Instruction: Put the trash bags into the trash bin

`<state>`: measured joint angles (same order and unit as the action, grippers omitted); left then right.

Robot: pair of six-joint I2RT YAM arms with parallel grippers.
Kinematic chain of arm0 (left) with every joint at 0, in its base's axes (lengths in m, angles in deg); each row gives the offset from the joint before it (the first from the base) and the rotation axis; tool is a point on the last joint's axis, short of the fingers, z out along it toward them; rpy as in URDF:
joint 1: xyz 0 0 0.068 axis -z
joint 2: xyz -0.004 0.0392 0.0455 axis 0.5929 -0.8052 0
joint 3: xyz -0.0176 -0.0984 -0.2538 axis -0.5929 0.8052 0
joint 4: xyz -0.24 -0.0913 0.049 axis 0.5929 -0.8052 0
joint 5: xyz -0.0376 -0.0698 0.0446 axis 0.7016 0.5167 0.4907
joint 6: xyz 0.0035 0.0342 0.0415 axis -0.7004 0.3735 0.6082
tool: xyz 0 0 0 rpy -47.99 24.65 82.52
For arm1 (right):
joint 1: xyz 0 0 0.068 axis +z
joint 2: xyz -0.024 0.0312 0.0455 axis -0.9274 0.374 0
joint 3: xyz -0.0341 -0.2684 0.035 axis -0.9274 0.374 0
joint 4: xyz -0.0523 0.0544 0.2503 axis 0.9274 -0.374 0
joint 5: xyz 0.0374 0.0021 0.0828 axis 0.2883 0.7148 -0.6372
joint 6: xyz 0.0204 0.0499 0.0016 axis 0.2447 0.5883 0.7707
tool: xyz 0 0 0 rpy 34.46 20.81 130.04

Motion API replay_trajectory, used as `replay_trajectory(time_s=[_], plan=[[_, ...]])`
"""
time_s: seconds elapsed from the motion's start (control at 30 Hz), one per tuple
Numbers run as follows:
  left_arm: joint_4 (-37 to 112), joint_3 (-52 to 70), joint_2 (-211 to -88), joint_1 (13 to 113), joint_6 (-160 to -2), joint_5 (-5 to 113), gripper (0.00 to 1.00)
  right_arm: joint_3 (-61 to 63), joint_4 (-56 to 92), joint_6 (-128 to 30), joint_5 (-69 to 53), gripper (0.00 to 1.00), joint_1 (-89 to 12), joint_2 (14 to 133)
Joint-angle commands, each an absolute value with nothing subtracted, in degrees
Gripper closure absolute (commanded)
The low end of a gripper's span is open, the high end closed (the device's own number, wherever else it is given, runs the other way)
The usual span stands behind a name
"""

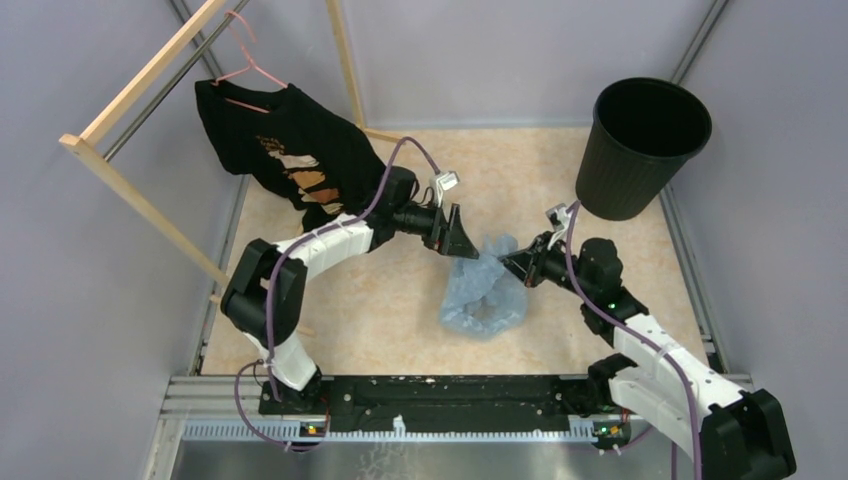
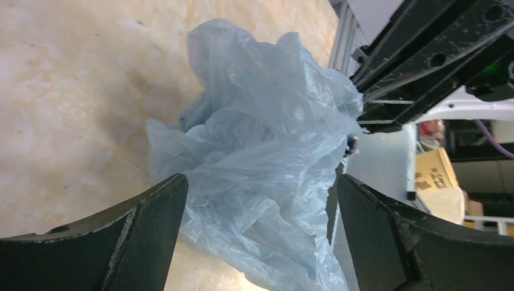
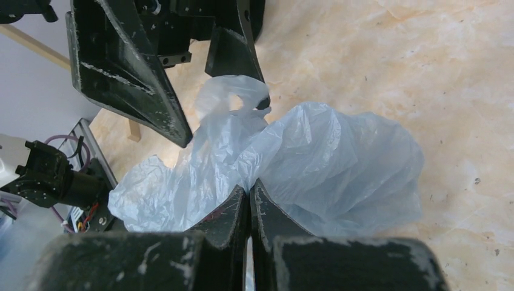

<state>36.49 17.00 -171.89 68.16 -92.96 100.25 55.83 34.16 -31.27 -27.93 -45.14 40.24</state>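
- Pale-blue trash bag (image 1: 485, 295) hangs crumpled over the beige table (image 1: 330, 320), centre.
- Right gripper (image 3: 250, 203), jaws pressed together, pinches the bag's film.
- Left gripper (image 2: 260, 182) gapes wide, astride the bag's top.
- Black trash bin (image 1: 640, 150) stands upright, two o'clock from the bag.

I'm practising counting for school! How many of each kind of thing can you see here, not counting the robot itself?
Trash bag: 1
Trash bin: 1
T-shirt: 1
Clothes hanger: 1
Wooden rack: 1
Total: 5
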Motion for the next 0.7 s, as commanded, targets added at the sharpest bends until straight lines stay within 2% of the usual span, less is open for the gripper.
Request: replay_trajectory(time_s=[0.0, 0.1, 0.2, 0.3, 0.43, 0.67], plan=[[34.7, 16.7, -165.6, 68.5, -89.4, 88.9, 0.01, 56.3, 38.1, -31.1, -28.6, 1.0, -44.7, 39.1], [35.2, 18.8, -162.1, 68.0, -89.7, 82.2, 0.01, 56.7, 38.7, -31.3, -29.7, 1.0, -44.7, 39.0], [36.9, 19.3, -161.8, 67.8, -90.5, 82.5, 0.01, 57.0, 39.9, -31.0, -31.1, 1.0, -44.6, 38.7], [36.7, 17.8, -165.2, 67.7, -91.4, 89.7, 0.01, 57.1, 40.8, -30.7, -31.5, 1.0, -44.6, 37.9], [37.2, 13.7, -173.7, 67.9, -94.8, 106.3, 0.01, 57.1, 40.8, -30.6, -31.2, 1.0, -44.7, 36.9], [45.4, 16.4, -173.0, 68.8, -99.6, 112.3, 0.01, 57.5, 39.2, -30.7, -26.7, 1.0, -44.7, 35.3]])
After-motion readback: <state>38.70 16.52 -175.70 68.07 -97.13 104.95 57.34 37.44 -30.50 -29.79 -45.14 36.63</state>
